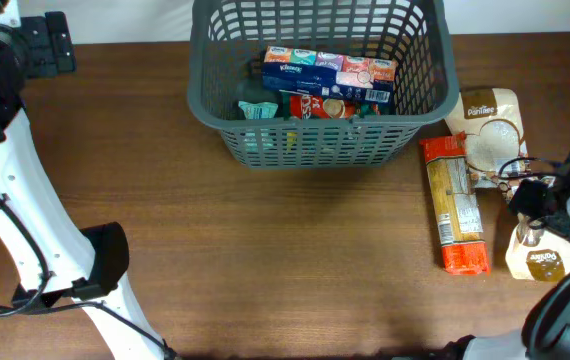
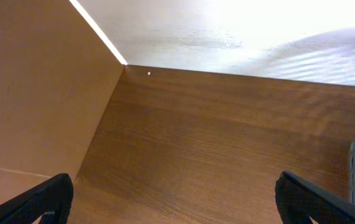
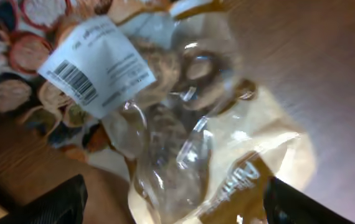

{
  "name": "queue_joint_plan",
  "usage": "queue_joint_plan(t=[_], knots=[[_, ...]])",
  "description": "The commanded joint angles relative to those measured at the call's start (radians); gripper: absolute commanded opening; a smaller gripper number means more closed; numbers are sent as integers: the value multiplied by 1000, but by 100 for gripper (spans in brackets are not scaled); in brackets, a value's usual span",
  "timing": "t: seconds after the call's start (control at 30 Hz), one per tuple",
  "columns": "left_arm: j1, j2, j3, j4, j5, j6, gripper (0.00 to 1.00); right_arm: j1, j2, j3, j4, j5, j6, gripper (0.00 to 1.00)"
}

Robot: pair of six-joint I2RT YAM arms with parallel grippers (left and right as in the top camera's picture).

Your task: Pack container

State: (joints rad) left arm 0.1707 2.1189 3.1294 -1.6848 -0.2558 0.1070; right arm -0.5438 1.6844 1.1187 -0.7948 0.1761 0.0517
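The container [image 1: 215, 100], a dark grey slotted basket, stands at the back centre. It holds a colourful tissue pack [image 1: 330, 70], a red box [image 1: 315, 105] and a teal packet [image 1: 258, 110]. My right gripper [image 1: 535, 215] hangs over a clear-and-cream snack bag [image 1: 543, 262] at the right edge. In the right wrist view that bag [image 3: 227, 143] lies between the wide-apart fingers of the right gripper [image 3: 180, 208], which is open. My left gripper [image 1: 50, 45] is at the far back left. It [image 2: 177, 202] is open over bare wood, with nothing between its fingers.
A long orange pasta packet [image 1: 455, 210] lies right of the basket. A cream bag [image 1: 490, 130] lies behind it. A printed packet with a white barcode label [image 3: 96, 62] lies beside the snack bag. The left arm's white links [image 1: 25, 220] cross the table's left side.
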Motion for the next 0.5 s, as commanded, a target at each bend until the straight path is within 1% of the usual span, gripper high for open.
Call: queue_joint_plan(t=[0.0,0.13,0.23,0.33,0.37,0.4,0.43,0.47], knots=[[2,-8,-2,-2,-11,-16,99,8,77,-6,23,-35,6,88],[2,-8,-2,-2,-11,-16,99,8,141,-6,49,-39,9,87],[2,-8,-2,-2,-11,-16,99,8,167,-6,61,-38,9,80],[2,-8,-2,-2,-11,-16,99,8,180,-6,71,-38,12,62],[2,-8,-2,-2,-11,-16,99,8,180,-6,71,-38,15,51],[2,-8,-2,-2,-11,-16,99,8,180,-6,72,-38,20,37],[2,-8,-2,-2,-11,-16,99,8,180,-6,73,-38,20,29],[2,-8,-2,-2,-11,-16,99,8,180,-5,73,-39,20,23]])
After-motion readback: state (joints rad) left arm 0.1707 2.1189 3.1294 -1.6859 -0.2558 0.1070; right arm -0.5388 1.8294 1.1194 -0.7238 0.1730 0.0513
